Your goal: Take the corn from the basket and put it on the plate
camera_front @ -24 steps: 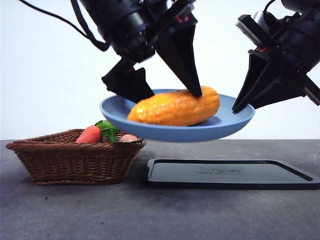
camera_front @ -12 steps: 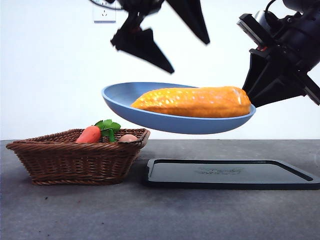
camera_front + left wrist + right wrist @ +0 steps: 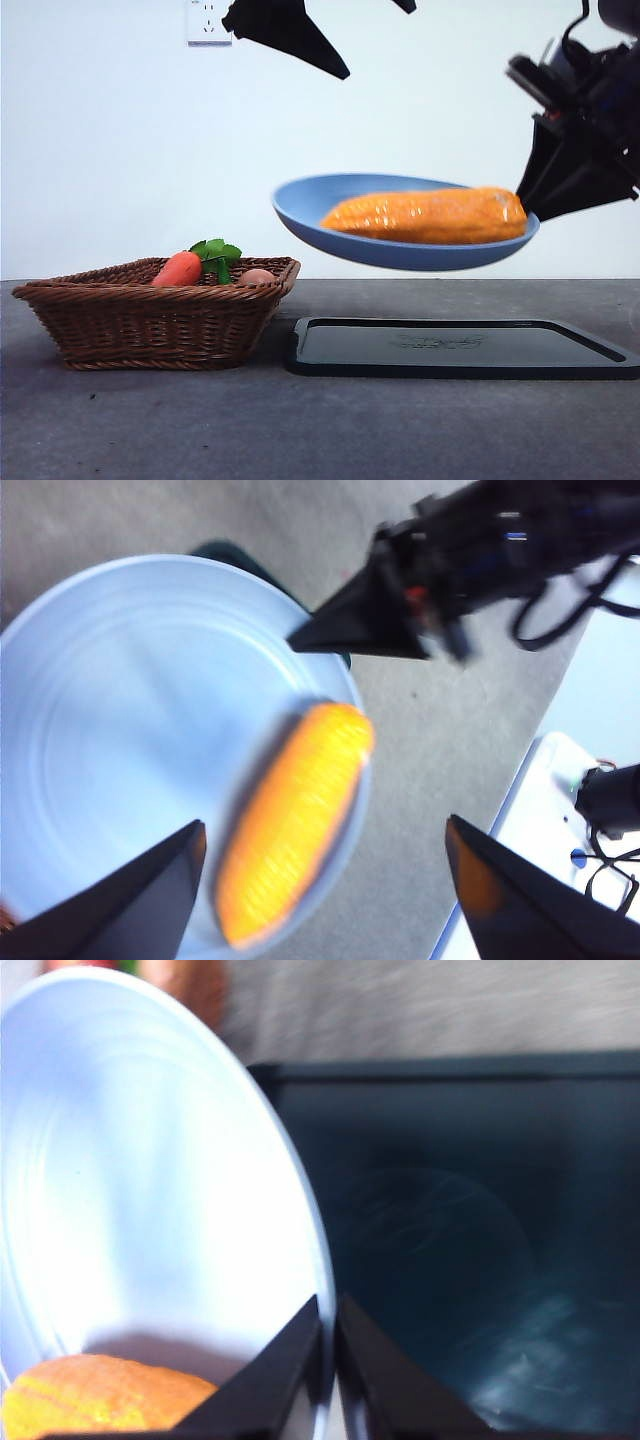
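Observation:
The yellow-orange corn lies on its side in the light-blue plate, which hangs in the air above the black tray. My right gripper is shut on the plate's right rim and holds it up. High above the plate, my left gripper is open and empty, its jaws spread wide over the corn. The brown wicker basket rests on the table at the left.
A red-orange carrot with green leaves and a small pale-orange object lie in the basket. The flat black tray sits on the grey table under the plate. A white wall stands behind.
The left gripper let go of the corn and rose toward the top edge. The corn rolled flat on the plate. The plate shifted right and tipped slightly down to the right in the right gripper.

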